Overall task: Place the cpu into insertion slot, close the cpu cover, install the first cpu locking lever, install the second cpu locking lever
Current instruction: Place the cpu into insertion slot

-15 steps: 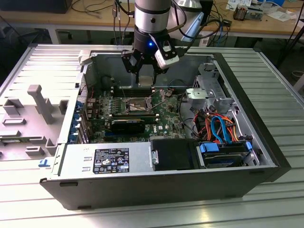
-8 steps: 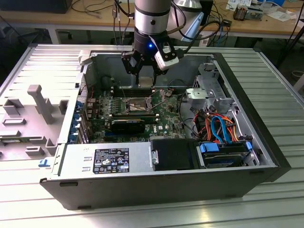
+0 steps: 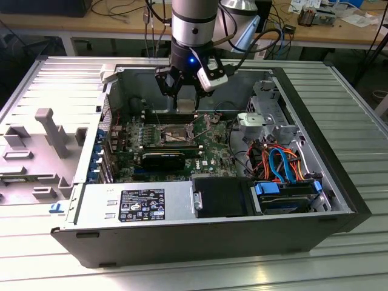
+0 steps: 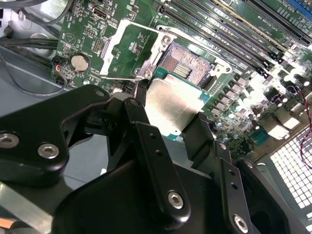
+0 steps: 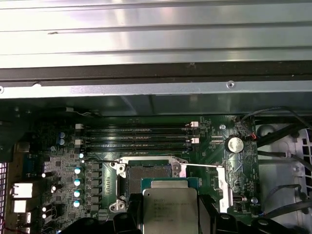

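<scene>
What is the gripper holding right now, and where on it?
The gripper holds the cpu by two opposite side edges, its metal top showing between the fingers, near the uncovered insertion slot.

The small flat square metal cpu (image 4: 173, 105) is silvery-grey, edged in green. The broad circuit board (image 3: 212, 154) is green; its square insertion slot (image 5: 148, 170) is dark. The thin metal cpu cover (image 4: 111, 48) frame is silvery; the thin cables (image 3: 280, 160), orange and blue.

Ribbed metal table (image 3: 342, 257), cluttered wooden bench (image 3: 66, 25) behind
</scene>
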`<action>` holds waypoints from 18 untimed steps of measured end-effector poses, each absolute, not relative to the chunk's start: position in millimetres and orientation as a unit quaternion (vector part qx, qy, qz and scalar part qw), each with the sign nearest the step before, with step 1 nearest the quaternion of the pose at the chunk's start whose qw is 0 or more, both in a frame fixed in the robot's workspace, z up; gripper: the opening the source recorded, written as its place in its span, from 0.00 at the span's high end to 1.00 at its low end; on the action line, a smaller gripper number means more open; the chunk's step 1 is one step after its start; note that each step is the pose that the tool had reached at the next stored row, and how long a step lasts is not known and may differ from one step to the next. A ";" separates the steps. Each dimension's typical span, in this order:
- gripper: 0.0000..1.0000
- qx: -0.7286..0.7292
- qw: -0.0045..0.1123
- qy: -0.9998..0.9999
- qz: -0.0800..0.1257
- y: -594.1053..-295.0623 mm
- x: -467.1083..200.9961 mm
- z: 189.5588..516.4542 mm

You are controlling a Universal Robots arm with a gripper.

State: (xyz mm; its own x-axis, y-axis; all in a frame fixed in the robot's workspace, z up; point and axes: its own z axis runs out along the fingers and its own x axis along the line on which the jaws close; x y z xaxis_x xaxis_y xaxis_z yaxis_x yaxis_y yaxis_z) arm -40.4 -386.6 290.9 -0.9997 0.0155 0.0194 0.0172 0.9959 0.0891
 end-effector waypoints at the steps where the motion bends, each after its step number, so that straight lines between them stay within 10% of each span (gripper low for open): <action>1: 0.45 -0.008 0.009 -0.999 -0.045 -386.6 -40.4 290.5; 18: 0.45 -0.008 0.009 -0.999 -0.045 -387.0 -40.4 284.7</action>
State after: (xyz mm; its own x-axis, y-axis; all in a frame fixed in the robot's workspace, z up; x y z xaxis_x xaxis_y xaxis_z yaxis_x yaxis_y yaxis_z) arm -40.4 -387.0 284.7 -0.9997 0.0155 0.0193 0.0172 0.9959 0.0890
